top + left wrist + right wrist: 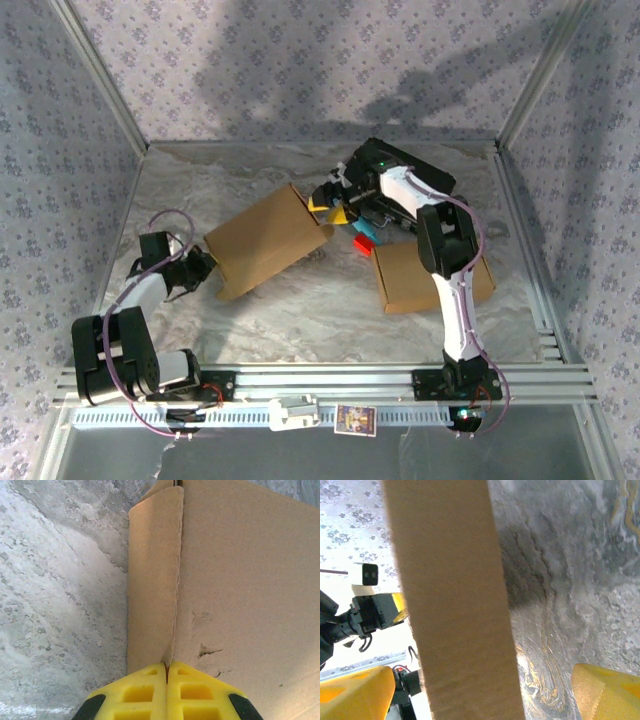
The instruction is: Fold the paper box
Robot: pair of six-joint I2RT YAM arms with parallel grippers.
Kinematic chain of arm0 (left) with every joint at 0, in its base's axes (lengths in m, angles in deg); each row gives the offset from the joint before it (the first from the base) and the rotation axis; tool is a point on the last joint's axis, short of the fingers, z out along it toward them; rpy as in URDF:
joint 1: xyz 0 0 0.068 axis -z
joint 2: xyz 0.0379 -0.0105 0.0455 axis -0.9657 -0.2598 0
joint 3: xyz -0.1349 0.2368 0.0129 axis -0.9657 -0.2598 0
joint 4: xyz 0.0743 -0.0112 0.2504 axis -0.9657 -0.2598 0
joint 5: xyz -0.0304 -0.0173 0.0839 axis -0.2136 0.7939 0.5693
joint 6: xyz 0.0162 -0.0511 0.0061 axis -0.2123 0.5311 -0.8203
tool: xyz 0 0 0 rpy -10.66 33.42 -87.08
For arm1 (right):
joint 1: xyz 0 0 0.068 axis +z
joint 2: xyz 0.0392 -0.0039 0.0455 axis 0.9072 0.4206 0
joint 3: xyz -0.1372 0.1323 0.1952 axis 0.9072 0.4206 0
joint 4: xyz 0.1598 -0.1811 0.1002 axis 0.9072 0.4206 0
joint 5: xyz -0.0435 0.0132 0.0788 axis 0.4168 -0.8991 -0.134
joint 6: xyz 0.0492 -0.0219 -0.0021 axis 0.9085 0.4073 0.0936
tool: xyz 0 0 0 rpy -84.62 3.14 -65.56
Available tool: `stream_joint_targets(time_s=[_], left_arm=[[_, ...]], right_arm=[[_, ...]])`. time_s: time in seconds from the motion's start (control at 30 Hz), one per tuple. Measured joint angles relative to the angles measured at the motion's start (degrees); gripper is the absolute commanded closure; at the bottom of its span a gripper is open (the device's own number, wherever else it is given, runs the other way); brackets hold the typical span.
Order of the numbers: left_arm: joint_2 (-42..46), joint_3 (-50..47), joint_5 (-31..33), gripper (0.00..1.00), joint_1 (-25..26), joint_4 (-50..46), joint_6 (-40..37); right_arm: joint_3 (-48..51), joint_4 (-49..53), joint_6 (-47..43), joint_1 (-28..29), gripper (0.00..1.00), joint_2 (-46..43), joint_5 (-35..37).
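The left end effector [167, 675], pressed together, pinches one flap edge of the paper box [265, 240], which lies left of centre on the surface [320, 310]. The right end effector [480, 692], spread, straddles another flap [452, 600]. A hard push there risks tearing the thin pinch loose.

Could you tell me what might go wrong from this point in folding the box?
1. The left gripper pinches only a thin edge of the paper box; a pull from the far end could slip or tear it.
2. The right gripper is open astride a flap, not holding it; closing askew might crease it wrongly.
3. The second box lies beneath the right arm and could get nudged.
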Motion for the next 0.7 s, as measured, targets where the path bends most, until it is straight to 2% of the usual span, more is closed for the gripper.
stream_joint_targets(time_s=[0.43, 0.7], left_arm=[[-0.7, 0.22, -0.98, 1.0, -0.5, 0.02, -0.68], [-1.79, 0.66, -1.97, 1.0, -1.18, 0.02, -1.29]], right_arm=[[-7.1, 2.16, -1.29, 4.44, 0.08, 6.08, -0.35], [-7.28, 0.35, 1.25, 5.33, 0.27, 6.51, -2.93]])
